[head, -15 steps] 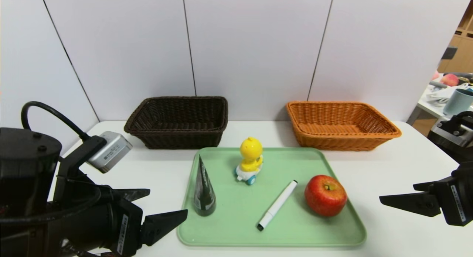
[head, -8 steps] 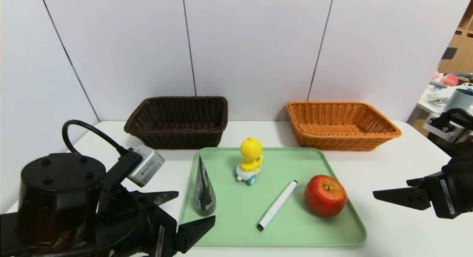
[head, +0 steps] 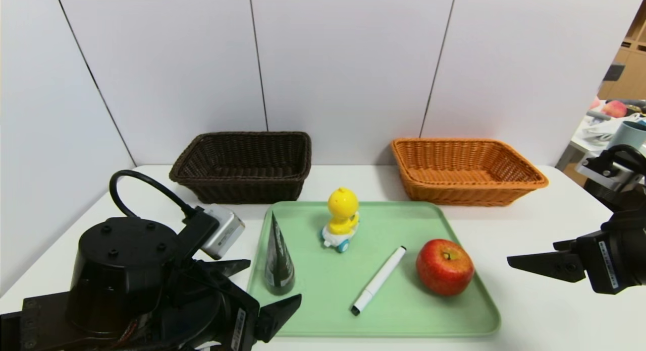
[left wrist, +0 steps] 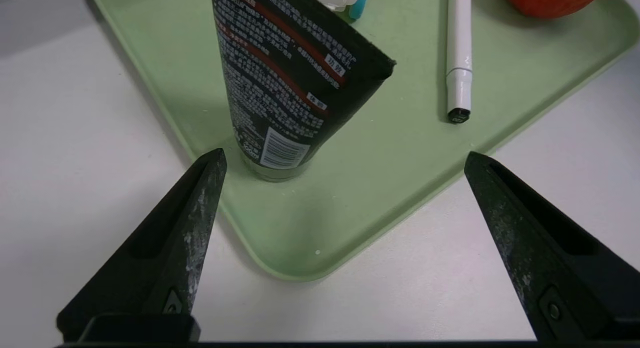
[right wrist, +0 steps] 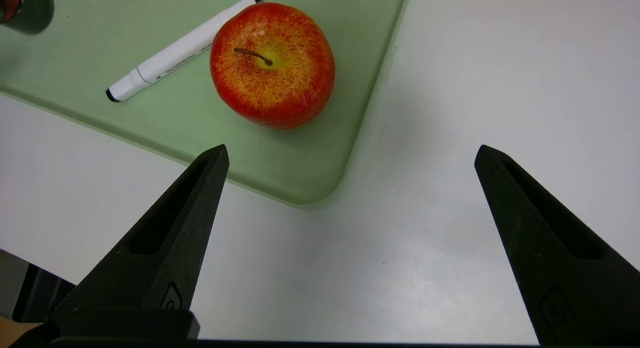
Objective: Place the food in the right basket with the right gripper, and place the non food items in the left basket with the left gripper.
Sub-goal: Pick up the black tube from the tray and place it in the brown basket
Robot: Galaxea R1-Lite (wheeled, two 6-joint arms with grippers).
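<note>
- My left pincer (head: 262,290) is spread wide at the green tray's (head: 454,310) 7 o'clock corner, its tips flanking the upright dark tube (head: 278,257), probably to grip it for the dark brown basket (head: 242,164) at 11 o'clock.
- The tube stands cap-down, long axis vertical, crimped end up.
- My right pincer (head: 537,262), also spread, hovers over the worktop (head: 555,310) at 3 o'clock, aimed at the apple (head: 444,267), stem up.
- The marker (head: 378,280) lies diagonal, black tip toward 7 o'clock.
</note>
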